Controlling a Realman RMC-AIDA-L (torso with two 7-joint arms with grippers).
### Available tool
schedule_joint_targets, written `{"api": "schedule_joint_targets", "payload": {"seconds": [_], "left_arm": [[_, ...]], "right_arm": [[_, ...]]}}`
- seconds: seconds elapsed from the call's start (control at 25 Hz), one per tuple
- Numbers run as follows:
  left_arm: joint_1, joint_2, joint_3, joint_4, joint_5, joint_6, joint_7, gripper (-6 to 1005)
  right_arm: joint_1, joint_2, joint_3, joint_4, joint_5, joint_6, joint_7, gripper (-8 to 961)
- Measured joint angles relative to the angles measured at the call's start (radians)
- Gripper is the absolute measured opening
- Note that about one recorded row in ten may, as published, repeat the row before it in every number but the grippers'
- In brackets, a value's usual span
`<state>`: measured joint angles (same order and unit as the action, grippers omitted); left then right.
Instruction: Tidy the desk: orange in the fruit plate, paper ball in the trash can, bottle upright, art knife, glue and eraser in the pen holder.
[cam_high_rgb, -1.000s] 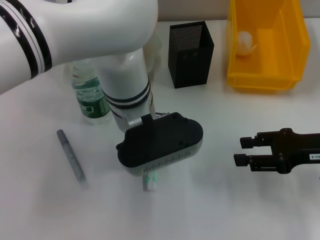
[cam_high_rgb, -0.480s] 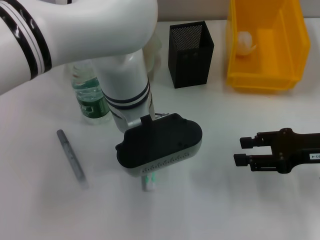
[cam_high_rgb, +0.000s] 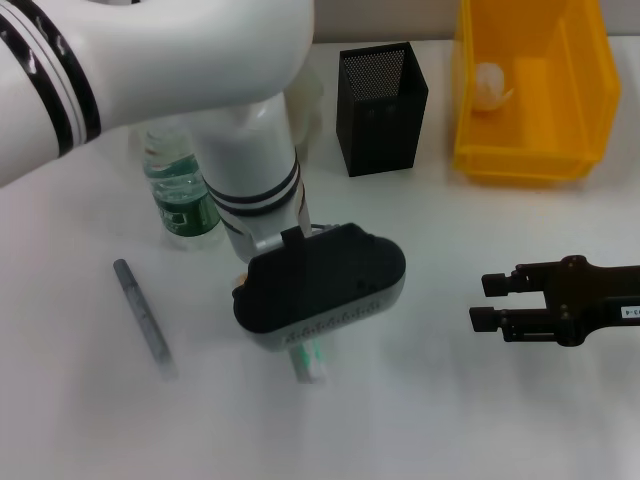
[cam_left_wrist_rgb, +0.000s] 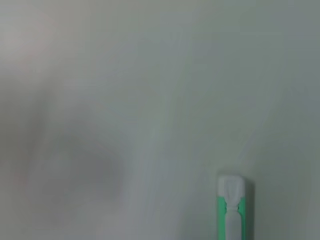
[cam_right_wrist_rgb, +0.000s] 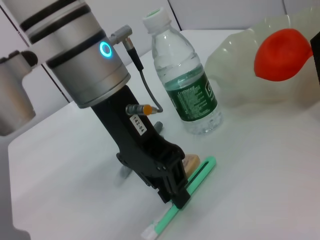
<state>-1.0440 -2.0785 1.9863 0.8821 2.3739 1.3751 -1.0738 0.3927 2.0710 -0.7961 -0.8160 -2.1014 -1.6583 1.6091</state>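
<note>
The left gripper stands down on the white table, its fingers closed about the slim green-and-white plastic art knife near mid-length. Light, stiff and slick, the knife looks best pinched there, across its flat sides. The black mesh pen holder stands well beyond with open room between, while the right gripper, fingers apart, hovers clear to the side.

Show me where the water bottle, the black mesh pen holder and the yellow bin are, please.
water bottle (cam_right_wrist_rgb: 187, 95): right wrist view, on its green label.
black mesh pen holder (cam_high_rgb: 383, 125): head view, on its front wall.
yellow bin (cam_high_rgb: 528, 155): head view, on its near wall.
</note>
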Motion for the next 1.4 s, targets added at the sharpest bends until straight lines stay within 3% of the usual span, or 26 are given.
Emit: {"api": "schedule_joint_targets", "payload": {"seconds": [0.2,0.24,0.28,0.36,0.44,0.52,0.76,0.84,1.0,1.04,1.2,1.24,1.4], "left_arm": [[0.018,0.0,-0.063,0.043,0.012,0.037,-0.026,184],[0.039,0.0,-0.168,0.093,0.011,0.109,-0.029,184],[0.039,0.0,-0.168,0.093,0.011,0.109,-0.029,184],[0.05,0.0,-0.27,0.116,-0.015,0.161,-0.042,185],[0.05,0.0,-0.27,0.116,-0.015,0.161,-0.042,185],[0.06,0.001,-0.358,0.107,-0.069,0.181,-0.083,185],[0.096,0.004,-0.483,0.111,-0.157,0.183,-0.157,185],[0.115,0.007,-0.549,0.111,-0.22,0.19,-0.207,185],[0.126,0.007,-0.587,0.107,-0.252,0.193,-0.235,190],[0.147,0.006,-0.641,0.099,-0.32,0.181,-0.284,191],[0.16,0.006,-0.684,0.081,-0.391,0.172,-0.322,195],[0.172,0.008,-0.733,0.043,-0.493,0.17,-0.36,197],[0.188,0.007,-0.754,0.018,-0.557,0.16,-0.381,201]], "right_arm": [[0.0,-0.002,0.002,0.0,0.003,-0.011,0.002,609],[0.0,-0.004,0.011,-0.004,0.004,-0.021,0.002,609],[0.0,-0.004,0.011,-0.004,0.004,-0.021,0.002,609],[-0.001,-0.004,0.016,-0.013,0.004,-0.029,0.003,609],[-0.004,-0.005,0.02,-0.031,0.005,-0.042,0.003,610],[-0.005,-0.007,0.022,-0.034,0.005,-0.046,0.003,610],[-0.002,-0.026,0.026,-0.037,0.005,-0.073,0.003,610],[0.0,-0.042,0.026,-0.036,0.004,-0.09,0.003,610],[0.001,-0.053,0.026,-0.036,0.003,-0.107,0.001,610],[0.001,-0.056,0.026,-0.037,0.003,-0.111,-0.004,610],[-0.001,-0.064,0.026,-0.037,0.003,-0.117,-0.015,610],[-0.002,-0.066,0.026,-0.037,0.002,-0.118,-0.019,610],[-0.006,-0.068,0.026,-0.037,-0.001,-0.12,-0.034,610]]}}
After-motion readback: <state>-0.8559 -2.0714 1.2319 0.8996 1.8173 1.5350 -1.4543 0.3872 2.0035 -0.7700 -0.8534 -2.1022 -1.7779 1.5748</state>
